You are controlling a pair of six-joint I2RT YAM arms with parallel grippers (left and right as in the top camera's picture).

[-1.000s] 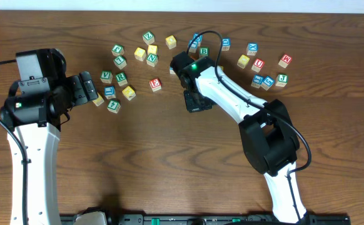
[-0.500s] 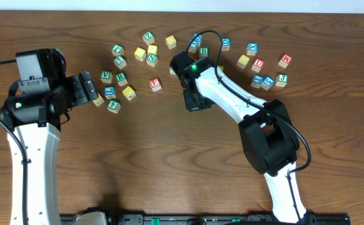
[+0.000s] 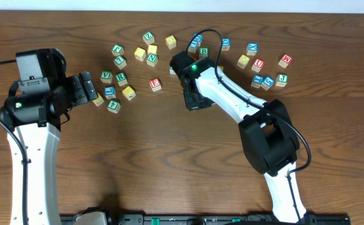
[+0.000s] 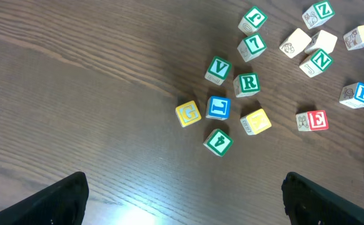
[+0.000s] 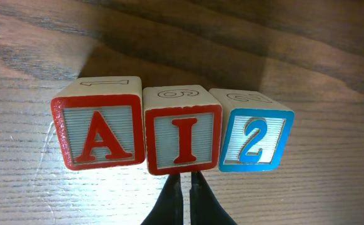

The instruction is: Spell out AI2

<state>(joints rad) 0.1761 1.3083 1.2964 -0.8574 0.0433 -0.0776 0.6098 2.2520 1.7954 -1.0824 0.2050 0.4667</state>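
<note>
In the right wrist view three blocks stand side by side in a row on the wood table: a red A block (image 5: 97,131), a red I block (image 5: 183,129) and a blue 2 block (image 5: 252,139). My right gripper (image 5: 186,182) is shut and empty, its tips against the lower front of the I block. In the overhead view the right gripper (image 3: 194,101) covers the row. My left gripper (image 4: 185,200) is open and empty over bare table at the left, also seen in the overhead view (image 3: 89,91).
Loose letter blocks lie scattered at the back: a cluster by the left gripper (image 3: 116,84), a red E block (image 3: 156,84), and a group at the right (image 3: 266,72). The left wrist view shows a G block (image 4: 187,113), an L block (image 4: 218,107) and a 4 block (image 4: 218,142).
</note>
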